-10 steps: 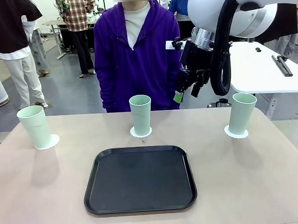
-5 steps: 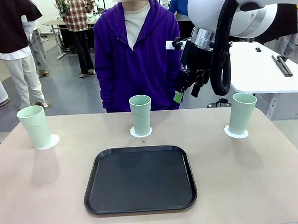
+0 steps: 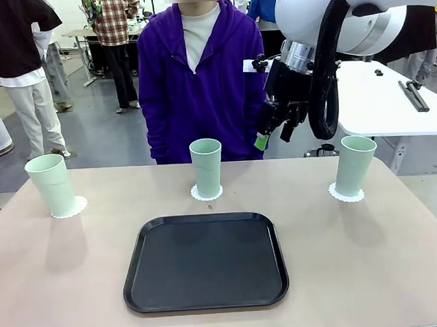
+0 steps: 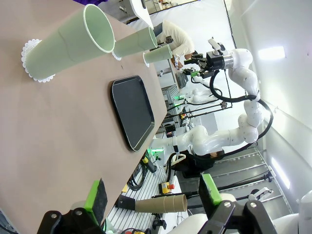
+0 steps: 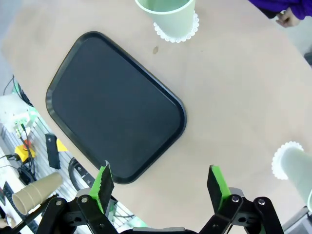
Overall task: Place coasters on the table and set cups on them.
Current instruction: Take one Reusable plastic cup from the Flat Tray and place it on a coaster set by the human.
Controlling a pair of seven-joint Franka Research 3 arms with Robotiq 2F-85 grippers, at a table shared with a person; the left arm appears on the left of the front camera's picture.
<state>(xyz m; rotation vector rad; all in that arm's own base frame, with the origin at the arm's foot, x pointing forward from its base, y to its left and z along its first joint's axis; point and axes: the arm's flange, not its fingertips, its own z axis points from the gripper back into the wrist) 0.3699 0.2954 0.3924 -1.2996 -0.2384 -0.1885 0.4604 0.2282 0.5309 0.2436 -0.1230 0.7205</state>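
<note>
Overhead, right arm, fingers apart

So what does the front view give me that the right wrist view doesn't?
Front view alone: the left cup on its coaster, and the right gripper raised above the table. Right wrist alone: its open jaws seen from above, and floor clutter past the table edge. Both: the person in purple, the black tray, the middle cup and the right cup on coasters.
</note>
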